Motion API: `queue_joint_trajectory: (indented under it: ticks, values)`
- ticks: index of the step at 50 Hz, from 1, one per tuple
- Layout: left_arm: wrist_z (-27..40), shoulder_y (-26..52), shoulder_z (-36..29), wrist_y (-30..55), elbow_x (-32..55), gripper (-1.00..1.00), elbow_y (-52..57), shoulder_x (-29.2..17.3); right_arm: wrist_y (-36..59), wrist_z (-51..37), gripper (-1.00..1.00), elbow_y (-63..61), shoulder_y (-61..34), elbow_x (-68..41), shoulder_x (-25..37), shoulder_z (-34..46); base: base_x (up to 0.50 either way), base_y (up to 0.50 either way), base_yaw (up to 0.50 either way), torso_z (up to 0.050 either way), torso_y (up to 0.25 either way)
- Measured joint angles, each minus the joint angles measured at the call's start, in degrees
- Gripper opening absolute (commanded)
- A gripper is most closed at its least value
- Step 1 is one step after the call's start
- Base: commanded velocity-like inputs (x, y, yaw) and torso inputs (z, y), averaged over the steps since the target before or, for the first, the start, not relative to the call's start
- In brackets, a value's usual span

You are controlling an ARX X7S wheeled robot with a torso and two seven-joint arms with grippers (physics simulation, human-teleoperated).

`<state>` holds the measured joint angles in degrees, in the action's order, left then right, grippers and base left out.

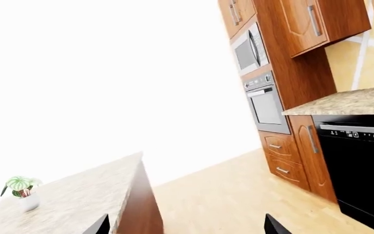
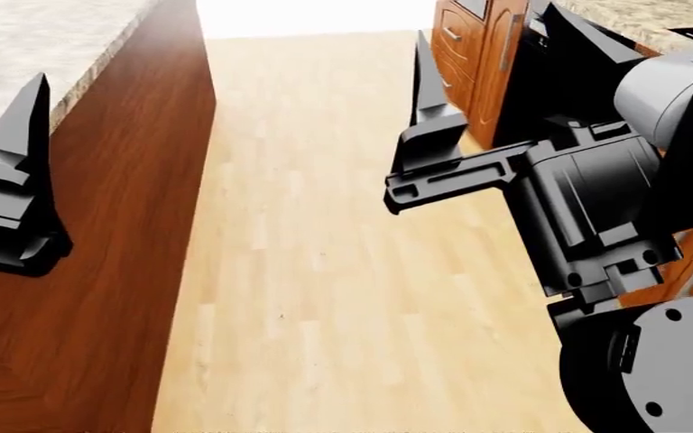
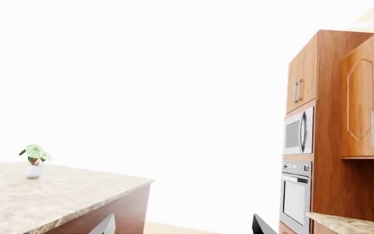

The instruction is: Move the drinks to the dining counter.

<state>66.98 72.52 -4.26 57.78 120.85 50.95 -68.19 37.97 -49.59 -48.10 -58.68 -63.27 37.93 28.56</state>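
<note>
Left black gripper (image 2: 10, 180), lower left of the head view: jaws spread, nothing held. Right black gripper (image 2: 431, 108), centre right: jaws spread, nothing held. Pale speckled granite dining counter (image 2: 33, 45) on reddish-brown base is seen upper left, over light wooden floor (image 2: 322, 271).

Dining counter (image 3: 57, 195) – pale speckled granite, wood base – small potted plant (image 3: 35, 161), seemingly near far edge.

Both claws (image 2: 15, 171) (image 2: 491, 108) open, empty.
</note>
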Motion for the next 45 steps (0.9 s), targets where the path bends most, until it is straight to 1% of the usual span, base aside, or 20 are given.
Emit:
queue_joint_trajectory:
  ticks: [15, 45]
  values:
    - [0.39, 1.78, -1.20, 0.23, 0.50, 1.00, -0.38, 0.16, -0.07, 0.14, 1.00, 0.05, -0.27, -0.12, 0.06, 0.21, 0.48, -0.14, 0.00, 0.000, 0.000]
    - [0.18, 0.66, -0.30, -0.23, 0.47, 1.00, 0.13, -0.41, -0.69, 0.21, 1.00, -0.40, -0.18, -0.63, 0.50, 0.15, -0.03, -0.12, -0.50, 0.000, 0.000]
